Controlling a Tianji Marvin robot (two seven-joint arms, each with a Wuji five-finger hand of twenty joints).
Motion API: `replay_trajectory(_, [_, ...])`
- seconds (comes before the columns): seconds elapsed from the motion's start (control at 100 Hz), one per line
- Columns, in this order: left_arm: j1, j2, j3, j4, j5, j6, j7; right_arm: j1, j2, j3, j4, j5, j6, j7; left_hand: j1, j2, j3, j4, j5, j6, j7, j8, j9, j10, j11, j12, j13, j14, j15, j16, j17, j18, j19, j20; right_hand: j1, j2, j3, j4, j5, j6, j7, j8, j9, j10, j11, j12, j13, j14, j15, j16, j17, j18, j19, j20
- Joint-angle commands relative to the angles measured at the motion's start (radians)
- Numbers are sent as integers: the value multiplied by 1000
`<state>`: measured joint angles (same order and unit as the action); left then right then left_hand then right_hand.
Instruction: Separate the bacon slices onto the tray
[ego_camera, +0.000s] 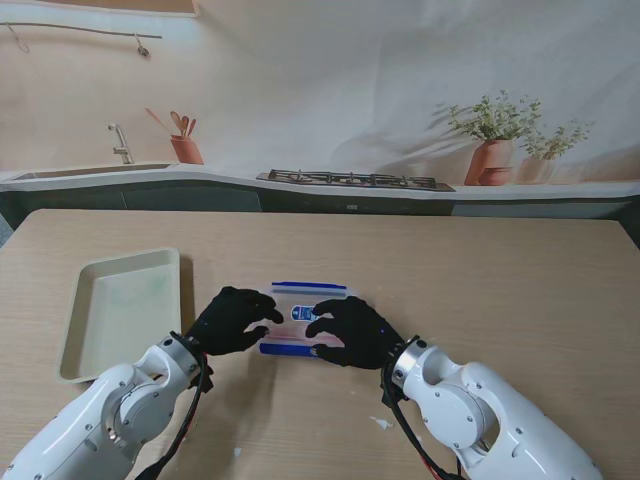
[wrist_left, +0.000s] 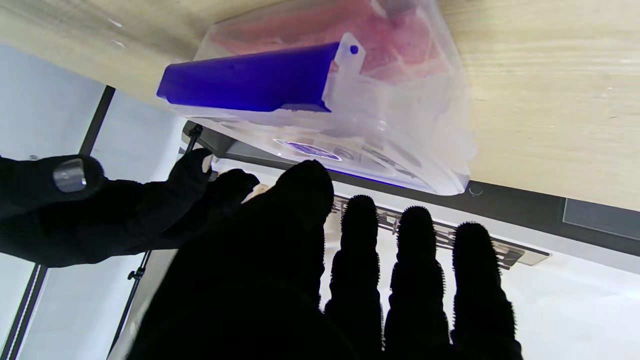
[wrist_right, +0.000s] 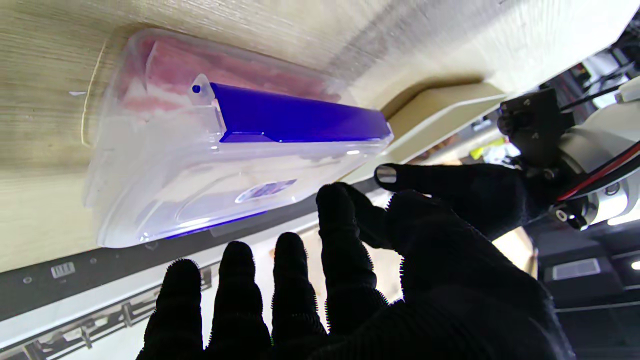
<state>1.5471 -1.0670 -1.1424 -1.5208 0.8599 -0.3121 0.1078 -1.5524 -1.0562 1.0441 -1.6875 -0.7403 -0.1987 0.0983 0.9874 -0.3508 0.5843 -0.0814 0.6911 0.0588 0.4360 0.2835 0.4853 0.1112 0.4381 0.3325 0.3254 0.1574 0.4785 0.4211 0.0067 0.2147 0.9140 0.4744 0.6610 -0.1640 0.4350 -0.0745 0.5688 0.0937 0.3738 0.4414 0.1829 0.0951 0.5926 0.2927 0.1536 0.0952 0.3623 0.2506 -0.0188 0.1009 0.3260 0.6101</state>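
Note:
A clear lidded container (ego_camera: 296, 297) with blue side clips stands in the middle of the table, and pink bacon (wrist_left: 400, 45) shows through its wall. My left hand (ego_camera: 232, 320) and right hand (ego_camera: 352, 330), both in black gloves, hover over the lid from either side with fingers spread, holding nothing. In the left wrist view my left fingers (wrist_left: 360, 240) stand just off the container (wrist_left: 390, 130), near one blue clip (wrist_left: 250, 80). The right wrist view shows the same blue clip, bacon (wrist_right: 200, 70) and my right hand (wrist_right: 350, 290). The empty cream tray (ego_camera: 125, 305) lies to the left.
The wooden table runs wide on all sides of the container. A small white scrap (ego_camera: 381, 423) lies near my right forearm. Behind the table's far edge is a backdrop with a sink, a stove and potted plants.

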Motion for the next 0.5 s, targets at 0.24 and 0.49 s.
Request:
replay_trajectory(0.24, [-7, -4, 18, 22, 8, 18, -13, 27, 2, -42, 10, 19, 6, 53, 79, 13, -28, -40, 31, -6, 11, 1, 10, -2, 12, 14, 24, 14, 26, -12, 7, -46, 50, 13, -22, -13, 31, 11, -8, 23, -22, 12, 11, 17, 12, 3, -20, -24, 15, 10, 2, -32, -37, -15])
replay_trajectory(0.49, [-16, 0, 26, 30, 12, 31, -32, 46, 1, -64, 32, 23, 29, 57, 93, 21, -46, -39, 32, 3, 10, -2, 16, 8, 10, 13, 39, 21, 30, -14, 19, -48, 54, 14, -24, -10, 28, 11, -44, 36, -48, 3, 3, 19, 8, 3, -22, -22, 15, 11, 3, -32, -38, -19])
